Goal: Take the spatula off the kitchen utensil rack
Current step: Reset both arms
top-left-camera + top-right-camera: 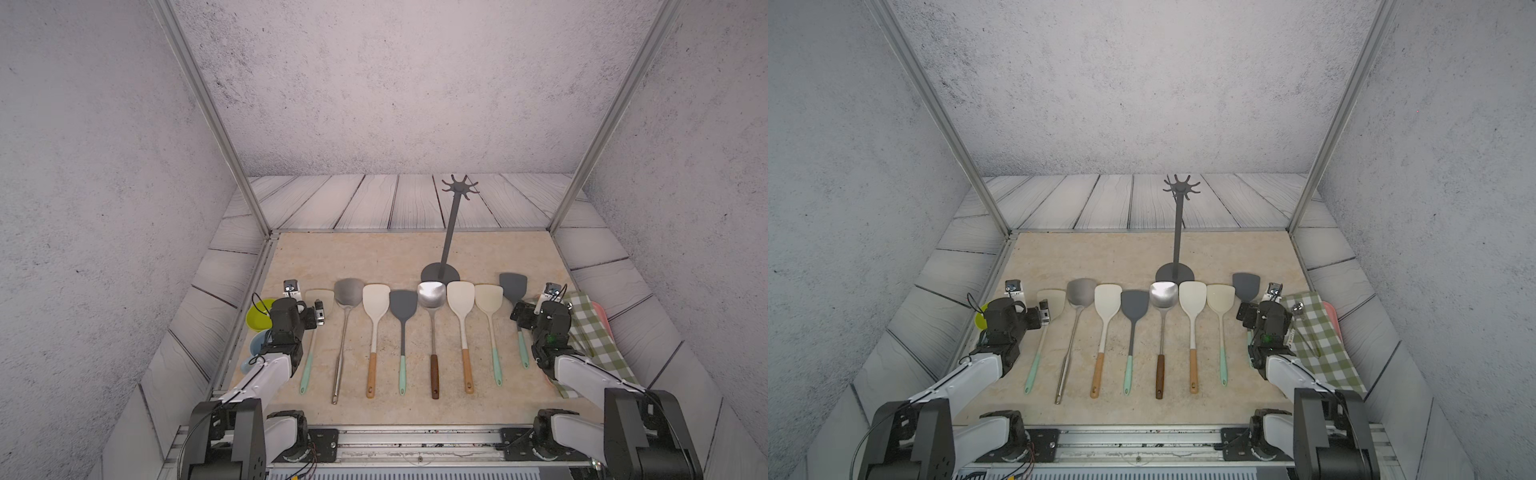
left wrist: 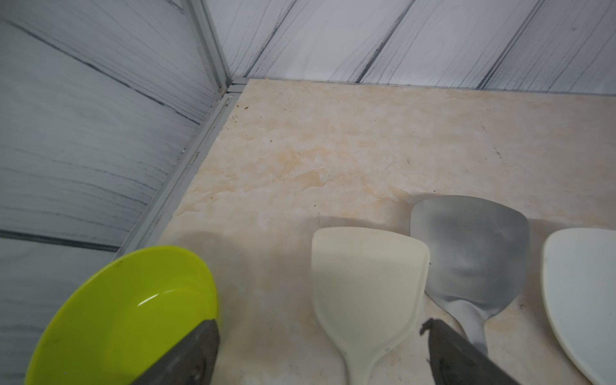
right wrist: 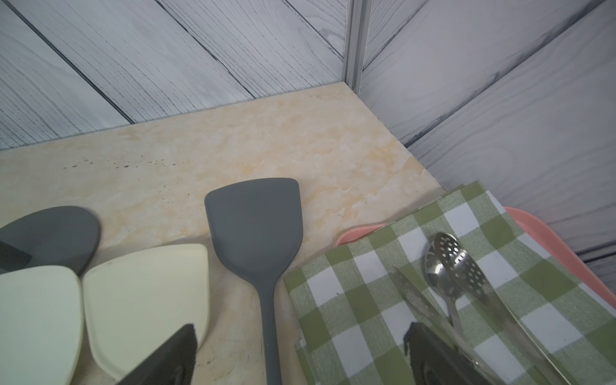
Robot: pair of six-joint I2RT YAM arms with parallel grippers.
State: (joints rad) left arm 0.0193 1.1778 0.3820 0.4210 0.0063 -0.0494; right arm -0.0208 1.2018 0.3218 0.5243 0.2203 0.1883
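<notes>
Grey concrete-look walls (image 1: 395, 83) close in three sides above a band of pale plank-patterned panels (image 1: 365, 203), with aluminium posts (image 1: 208, 112) rising from the far corners. The floor is a beige marble-look counter (image 1: 353, 257). The kitchen utensil rack (image 1: 451, 224) stands upright on it, right of centre and toward the back, its pole vertical under the crown of hooks.

Well to the rack's right and nearer the robot, a green checked cloth (image 1: 598, 336) drapes over a pink tray (image 3: 533, 226). A steel spoon (image 3: 441, 276) and a perforated steel utensil (image 3: 453, 253) lie on the cloth. Far to the rack's left, at the counter's edge, sit a lime bowl (image 1: 258, 318) and a blue bowl (image 1: 257, 343).

A row of spatulas (image 1: 403, 307), eight in all, lies flat just in front of the rack's base and spreads to both sides. Each runs front to back, head toward the rack's end of the counter and handle toward the robot. The shiny steel spatula (image 1: 431, 294) has its head at the base's near edge.

The left gripper (image 2: 320, 346) hovers over the leftmost cream spatula (image 2: 370, 283), and the right gripper (image 3: 298, 336) over the neck of the rightmost dark grey spatula (image 3: 256, 226). Both have their jaws spread wide and hold nothing. In both top views they partly cover those two end spatulas.
</notes>
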